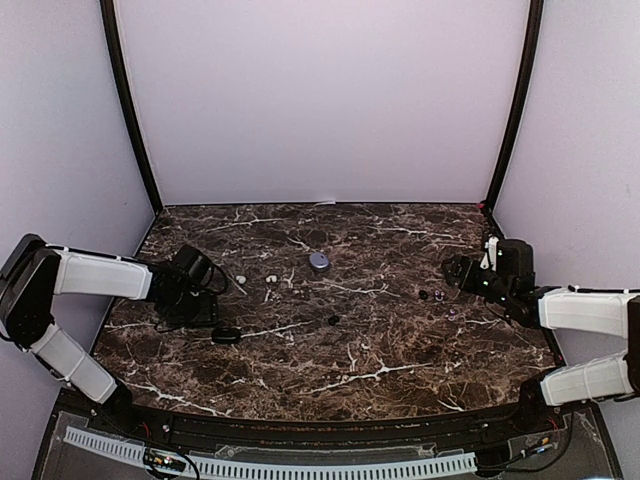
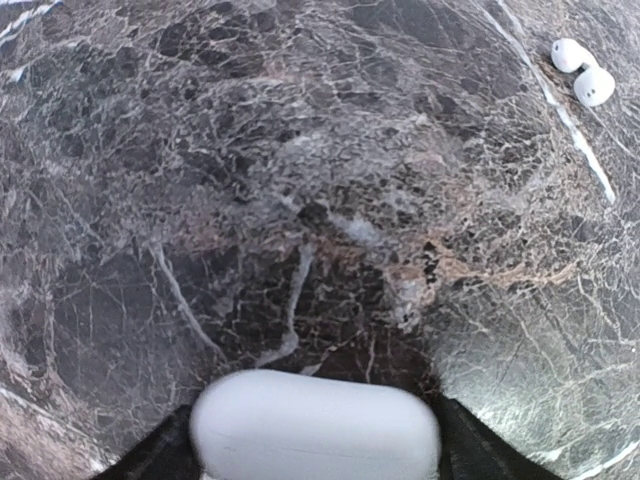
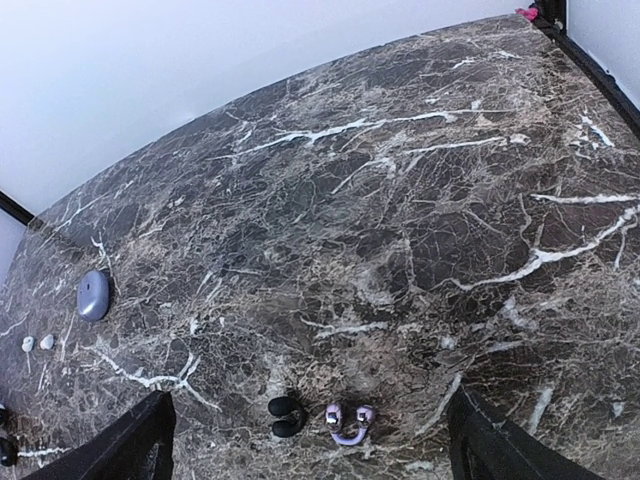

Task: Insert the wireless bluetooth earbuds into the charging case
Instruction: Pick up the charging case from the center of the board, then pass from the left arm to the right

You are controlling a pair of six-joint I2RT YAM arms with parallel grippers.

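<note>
Dark brown marble with white veins covers the table (image 1: 400, 370). Plain pale lilac walls (image 1: 320, 100) close it in behind two black corner posts (image 1: 130, 110). Seen from above, a smooth grey-blue case (image 1: 318, 261), pebble-shaped, lies at mid-table. Left of it are two tiny white earbuds (image 1: 270, 280). Further left, the left gripper (image 1: 200, 300) hangs low over the stone. A black oblong piece (image 1: 226, 335) lies left of the case and nearer the arm bases. Right of the case, well apart from it, sit the black earbuds (image 1: 423, 295) and the purple earbuds (image 1: 440, 296), just in front of the right gripper (image 1: 452, 272).

On the left wrist camera, a matte white case (image 2: 315, 425), rounded and oblong, fills the gap between the black fingers (image 2: 150, 460), which are closing on both its ends. The glossy white earbuds (image 2: 594, 87) lie touching each other, far up and to the right.

On the right wrist camera, the fingers (image 3: 140, 440) stand spread wide with nothing held in the gap. The black earbuds (image 3: 287, 415) and the purple pair (image 3: 349, 423), two beads on a curved loop, rest just beside each other ahead of them. The grey-blue case (image 3: 93, 295) lies far left. Any marking on the cases is too small to read.
</note>
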